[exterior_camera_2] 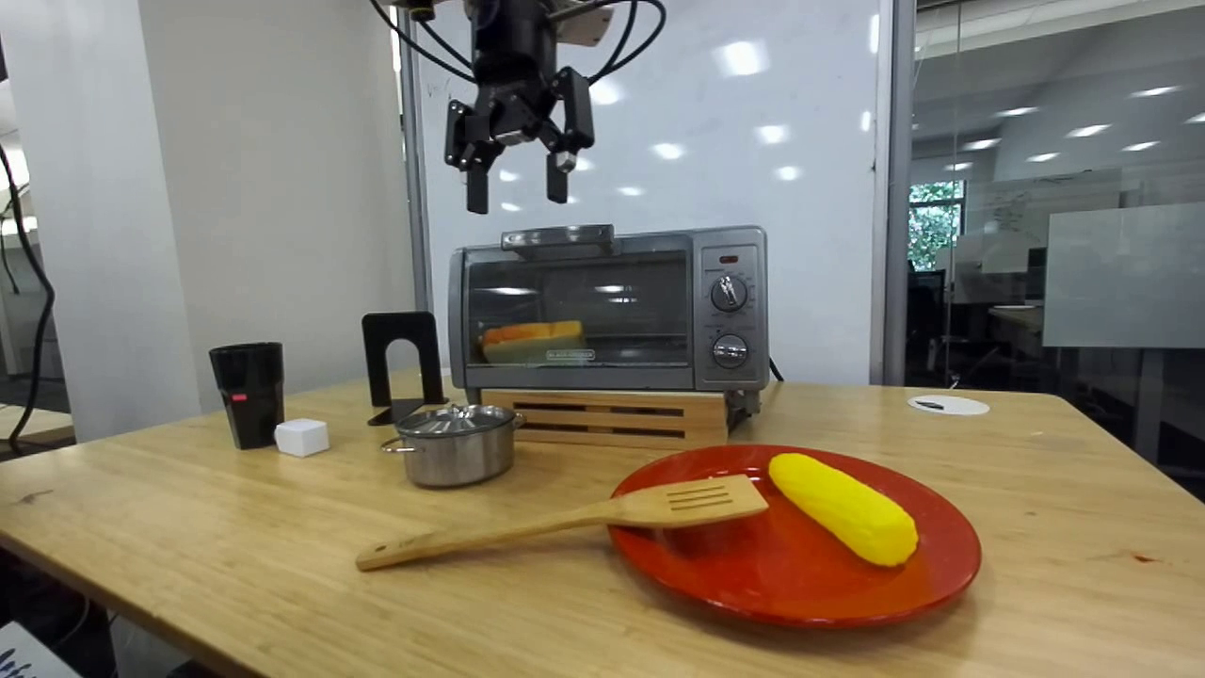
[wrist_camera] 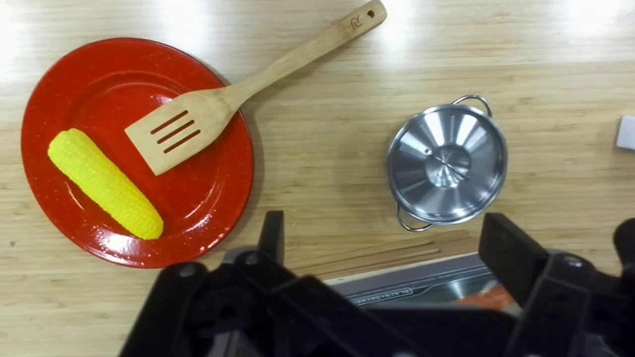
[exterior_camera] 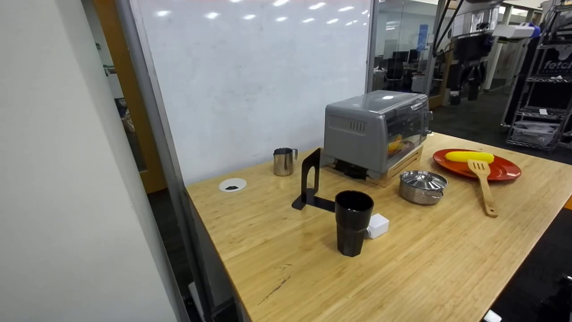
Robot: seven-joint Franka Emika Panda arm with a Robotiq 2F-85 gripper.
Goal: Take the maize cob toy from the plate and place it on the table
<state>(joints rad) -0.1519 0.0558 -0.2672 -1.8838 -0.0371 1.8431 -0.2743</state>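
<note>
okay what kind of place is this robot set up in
Looks like an office or lab: in an exterior view there's a large whiteboard, plus a glass wall with monitors beyond it.

Bright glare on table [wrist_camera: 322,163], gripper [wrist_camera: 383,220] perhaps blurry

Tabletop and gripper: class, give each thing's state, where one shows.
Round red plate: face up
Yellow elongated maize cob toy: lying on plate
Slotted wooden spatula: head over plate
Black gripper: open, empty
Grey boxy toaster oven: door shut
Round silver pot: lid on
Tall black cup: upright
Silver metal pitcher: upright
</note>
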